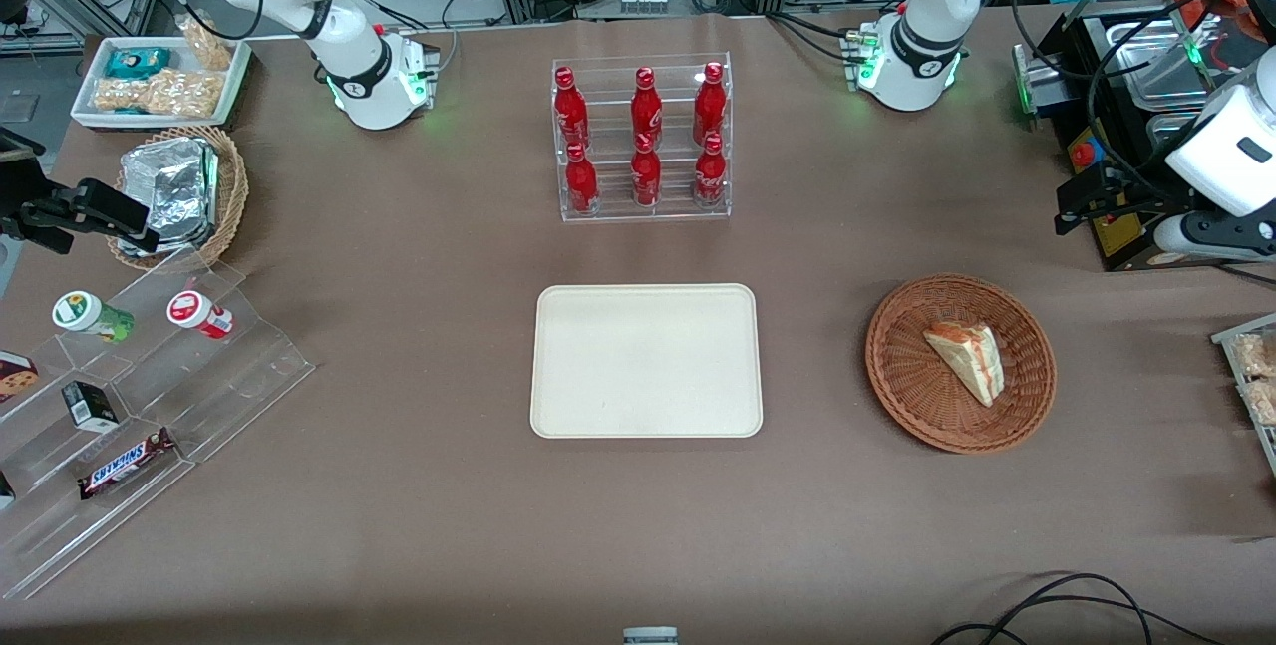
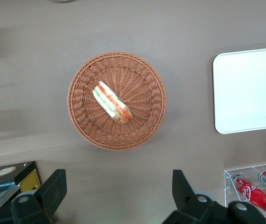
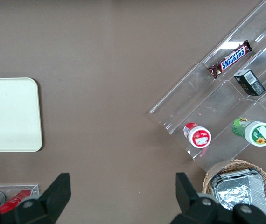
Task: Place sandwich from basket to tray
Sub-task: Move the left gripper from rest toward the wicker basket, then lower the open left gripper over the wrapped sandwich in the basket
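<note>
The sandwich (image 1: pixel 967 361), a pale wedge with red and green filling, lies in the reddish-brown wicker basket (image 1: pixel 897 366) toward the working arm's end of the table. The left wrist view has the sandwich (image 2: pixel 112 102) at the middle of the basket (image 2: pixel 81 116). The cream tray (image 1: pixel 646 361) lies flat beside the basket, bare, and its edge shows as the tray (image 2: pixel 249 88). My left gripper (image 2: pixel 118 176) hangs open and holds nothing, high over bare table. It is farther from the front camera than the basket, and it shows as the left gripper (image 1: pixel 1077 201).
A clear rack of red bottles (image 1: pixel 643 142) stands farther from the front camera than the tray. Black equipment (image 1: pixel 1126 77) sits at the working arm's end, with a snack tray (image 1: pixel 1256 376) at the table edge near the basket.
</note>
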You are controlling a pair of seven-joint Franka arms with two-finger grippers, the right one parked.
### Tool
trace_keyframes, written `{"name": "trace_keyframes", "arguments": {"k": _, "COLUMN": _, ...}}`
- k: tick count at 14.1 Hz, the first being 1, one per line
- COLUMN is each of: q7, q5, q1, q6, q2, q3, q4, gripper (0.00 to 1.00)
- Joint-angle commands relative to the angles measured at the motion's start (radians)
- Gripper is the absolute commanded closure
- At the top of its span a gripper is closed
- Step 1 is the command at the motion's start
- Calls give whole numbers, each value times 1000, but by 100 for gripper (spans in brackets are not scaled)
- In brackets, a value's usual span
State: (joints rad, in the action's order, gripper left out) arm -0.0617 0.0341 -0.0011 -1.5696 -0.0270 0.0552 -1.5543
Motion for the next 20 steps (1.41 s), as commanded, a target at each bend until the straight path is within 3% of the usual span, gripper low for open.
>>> {"name": "trace_keyframes", "arguments": {"k": 1, "q7": -3, "q5": 12, "q1": 7, "q6": 5, "q2": -17, "q3": 2, "q4": 20, "gripper": 0}}
{"name": "trace_keyframes", "arguments": {"k": 13, "q7": 31, "q5": -9, "q1": 7, "q6": -19, "q2": -77, "q3": 2, "q4": -84, "gripper": 0}}
{"name": "trace_keyframes", "arguments": {"k": 16, "q7": 34, "q5": -49, "q1": 7, "q6": -250, "q2": -123, "q3": 0, "q4": -243, "gripper": 0}}
{"name": "trace_keyframes", "arguments": {"k": 20, "q7": 81, "q5": -48, "q1": 16, "q6": -568, "q2": -125, "q3": -23, "q4": -472, "gripper": 0}}
